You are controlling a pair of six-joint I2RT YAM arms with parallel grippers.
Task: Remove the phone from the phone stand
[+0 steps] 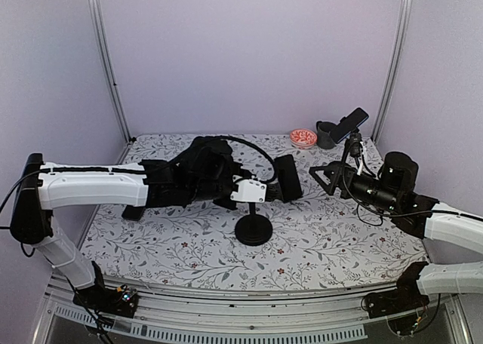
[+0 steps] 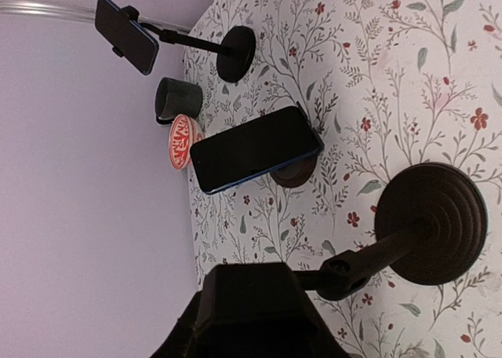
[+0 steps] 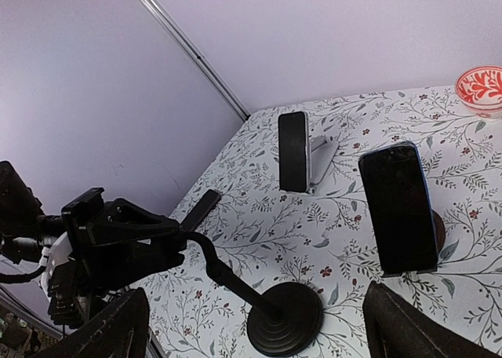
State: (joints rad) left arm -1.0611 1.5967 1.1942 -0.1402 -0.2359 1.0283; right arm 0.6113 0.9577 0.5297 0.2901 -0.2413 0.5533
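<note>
From above, the left gripper (image 1: 255, 188) is at the head of the black stand (image 1: 253, 228); any phone there is hidden. Left wrist view: I cannot tell whether the jaws are closed, and a second phone (image 2: 255, 148) is propped to the left of the stand. Right wrist view: the right gripper (image 3: 263, 330) is wide open. Removal looks not yet done.

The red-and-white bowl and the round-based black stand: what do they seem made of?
The bowl looks like glazed ceramic: glossy, red pattern painted on white. The black stand could be matte painted metal or plastic; its ringed base shows only a dull sheen.
</note>
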